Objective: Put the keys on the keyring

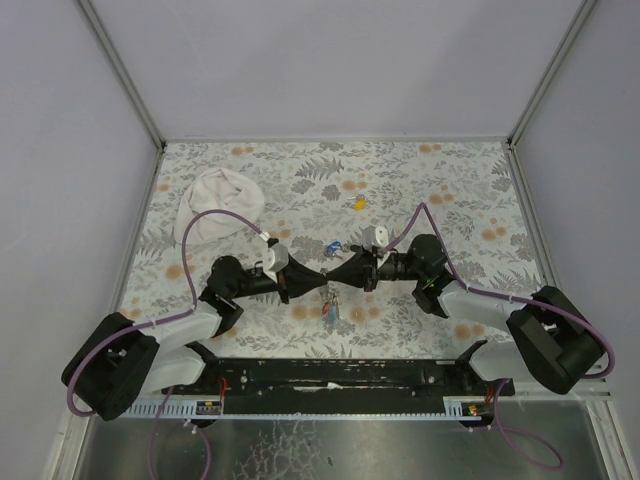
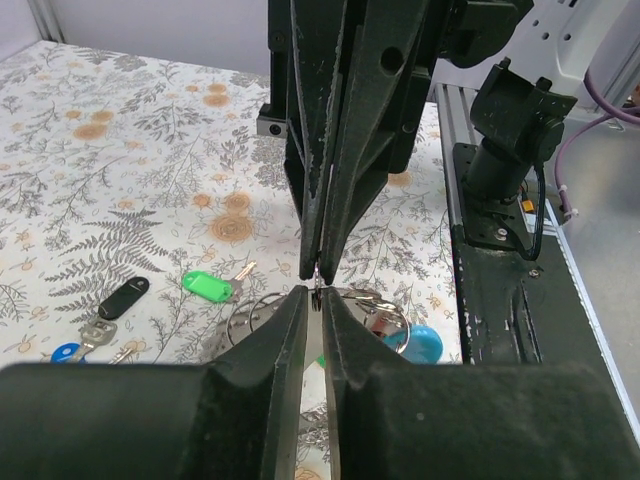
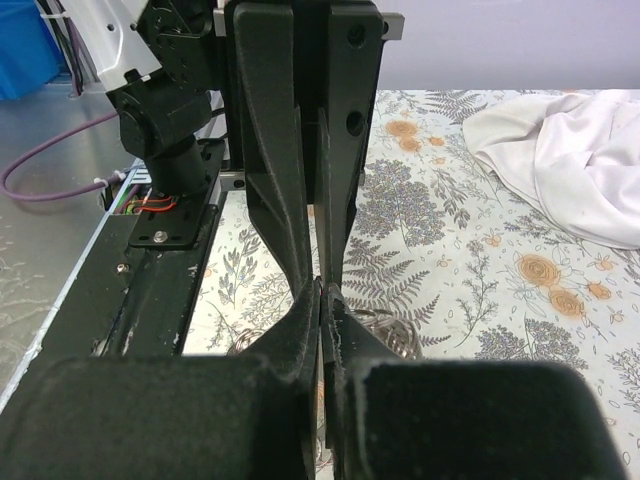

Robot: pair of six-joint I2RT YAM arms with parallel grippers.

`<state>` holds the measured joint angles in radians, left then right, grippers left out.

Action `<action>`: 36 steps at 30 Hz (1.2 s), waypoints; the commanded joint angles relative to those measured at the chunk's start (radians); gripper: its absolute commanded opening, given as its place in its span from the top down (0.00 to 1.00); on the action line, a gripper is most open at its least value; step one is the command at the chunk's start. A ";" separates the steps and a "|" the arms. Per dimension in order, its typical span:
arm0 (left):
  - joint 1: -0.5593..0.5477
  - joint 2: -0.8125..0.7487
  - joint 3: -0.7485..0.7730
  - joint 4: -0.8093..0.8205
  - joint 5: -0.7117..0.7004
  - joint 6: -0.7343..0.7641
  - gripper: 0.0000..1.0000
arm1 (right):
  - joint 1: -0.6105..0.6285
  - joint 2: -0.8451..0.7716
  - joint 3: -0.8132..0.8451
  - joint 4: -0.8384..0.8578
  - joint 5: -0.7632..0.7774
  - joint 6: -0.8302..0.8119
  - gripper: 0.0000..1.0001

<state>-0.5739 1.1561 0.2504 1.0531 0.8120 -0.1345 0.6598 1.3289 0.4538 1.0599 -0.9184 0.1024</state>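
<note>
My two grippers meet tip to tip above the middle of the table. The left gripper [image 2: 315, 295] has its jaws nearly together on a thin metal ring of the keyring [image 2: 385, 312]. The right gripper [image 2: 318, 268] comes in from the opposite side, shut on the same ring. The keyring's rings and light-blue piece [image 2: 425, 345] lie just beneath, and its coil [image 3: 392, 335] shows in the right wrist view. A green key [image 2: 208, 286], a black key [image 2: 125, 297] and a blue key [image 2: 68, 351] lie on the table beside it. A yellow key [image 1: 358, 203] lies farther back.
A crumpled white cloth [image 1: 220, 205] lies at the back left of the patterned table. The black mounting rail [image 1: 330, 372] with both arm bases runs along the near edge. Grey walls close in the back and both sides.
</note>
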 commanded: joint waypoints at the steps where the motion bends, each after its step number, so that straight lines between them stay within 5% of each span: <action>1: 0.007 0.028 0.021 0.007 -0.005 0.003 0.90 | 0.004 -0.032 0.021 0.095 -0.019 0.003 1.00; 13: 0.008 0.018 0.020 0.038 -0.009 -0.018 0.94 | 0.004 -0.030 0.019 0.091 -0.027 0.008 1.00; 21: 0.008 0.015 0.019 0.061 -0.001 -0.034 0.87 | 0.004 -0.014 0.026 0.102 -0.037 0.023 1.00; 30: 0.008 0.044 0.038 0.045 0.019 -0.036 1.00 | 0.004 -0.024 0.021 0.086 -0.016 0.021 1.00; 32: 0.007 0.022 0.051 -0.018 0.011 -0.014 1.00 | 0.004 -0.043 0.005 0.085 0.020 0.020 0.95; 36: 0.006 -0.052 0.078 -0.203 -0.047 0.046 1.00 | 0.004 -0.124 -0.007 -0.018 0.115 0.028 0.65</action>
<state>-0.5728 1.1667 0.2794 0.9825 0.8188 -0.1543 0.6598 1.3048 0.4412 1.0561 -0.8898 0.1246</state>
